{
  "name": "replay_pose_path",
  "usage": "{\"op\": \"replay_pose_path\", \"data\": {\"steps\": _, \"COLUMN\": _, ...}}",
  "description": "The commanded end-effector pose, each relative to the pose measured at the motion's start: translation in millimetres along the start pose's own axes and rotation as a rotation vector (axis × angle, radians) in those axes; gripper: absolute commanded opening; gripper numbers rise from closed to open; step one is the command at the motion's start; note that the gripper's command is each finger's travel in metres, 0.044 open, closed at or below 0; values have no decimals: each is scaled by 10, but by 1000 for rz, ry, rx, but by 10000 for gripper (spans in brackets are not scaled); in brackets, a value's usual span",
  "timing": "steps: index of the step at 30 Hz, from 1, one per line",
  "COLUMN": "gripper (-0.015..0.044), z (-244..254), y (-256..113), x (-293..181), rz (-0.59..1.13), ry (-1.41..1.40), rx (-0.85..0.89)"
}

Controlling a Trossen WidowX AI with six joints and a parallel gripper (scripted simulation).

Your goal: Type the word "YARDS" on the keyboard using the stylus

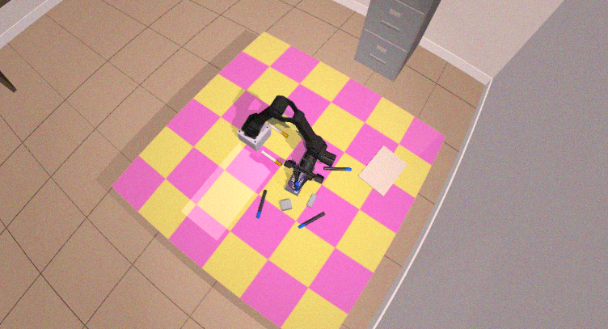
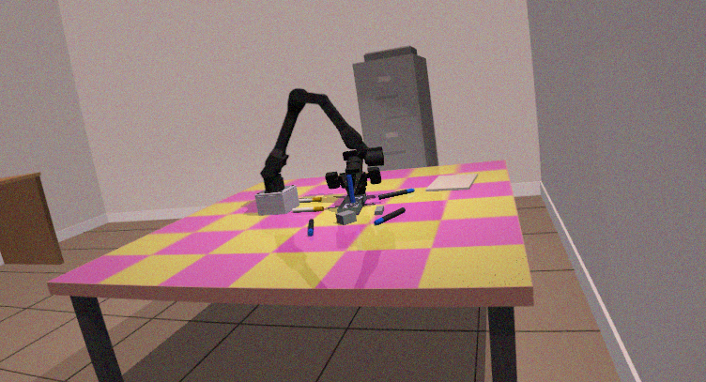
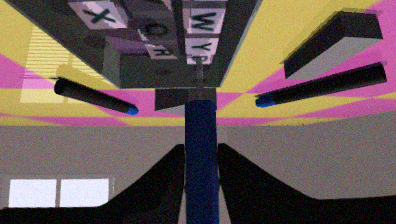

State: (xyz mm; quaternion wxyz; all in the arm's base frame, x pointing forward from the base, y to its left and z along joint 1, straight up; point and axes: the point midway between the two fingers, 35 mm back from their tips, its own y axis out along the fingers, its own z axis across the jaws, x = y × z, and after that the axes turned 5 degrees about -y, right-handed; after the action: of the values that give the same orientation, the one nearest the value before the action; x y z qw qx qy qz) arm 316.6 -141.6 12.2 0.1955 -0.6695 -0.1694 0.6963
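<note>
My gripper [image 1: 299, 177] [image 2: 351, 179] [image 3: 201, 150] is shut on the blue stylus [image 1: 297, 184] [image 2: 351, 191] [image 3: 201, 165], which stands upright over the near-end keys. The keyboard [image 1: 291, 191] [image 2: 360, 205] [image 3: 145, 76] is a dark slab with pale lettered keys, partly hidden by the gripper in the top and exterior views. In the wrist view the thin grey stylus tip overlaps the D key, just below the Y key [image 3: 201, 45] and the W key [image 3: 204, 21]. The R key [image 3: 162, 50], the O key [image 3: 156, 29] and the X key [image 3: 99, 15] lie to the left. Whether the tip touches is unclear.
Grey blocks [image 1: 285, 204] [image 1: 311, 200] lie by the keyboard's end. Black pens with blue ends [image 1: 261, 203] [image 1: 312, 220] [image 1: 336, 168] lie around it. White-and-yellow pens [image 1: 271, 158] [image 1: 278, 131] lie near the arm's base. A pale flat panel [image 1: 382, 170] lies at the right.
</note>
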Motion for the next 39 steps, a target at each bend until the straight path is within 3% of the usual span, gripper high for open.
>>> {"op": "replay_pose_path", "data": {"steps": 1, "gripper": 81, "z": 4, "y": -1, "x": 1, "rz": 0, "ry": -2, "rx": 1}}
{"op": "replay_pose_path", "data": {"steps": 15, "gripper": 85, "z": 25, "y": -174, "x": -299, "rz": -2, "ry": 3, "rx": -1}}
{"op": "replay_pose_path", "data": {"steps": 21, "gripper": 45, "z": 25, "y": -174, "x": -299, "rz": -2, "ry": 3, "rx": -1}}
{"op": "replay_pose_path", "data": {"steps": 23, "gripper": 0, "z": 28, "y": -197, "x": -283, "rz": -3, "ry": 2, "rx": -2}}
{"op": "replay_pose_path", "data": {"steps": 39, "gripper": 0, "z": 198, "y": -838, "x": 46, "rz": -6, "ry": -3, "rx": 2}}
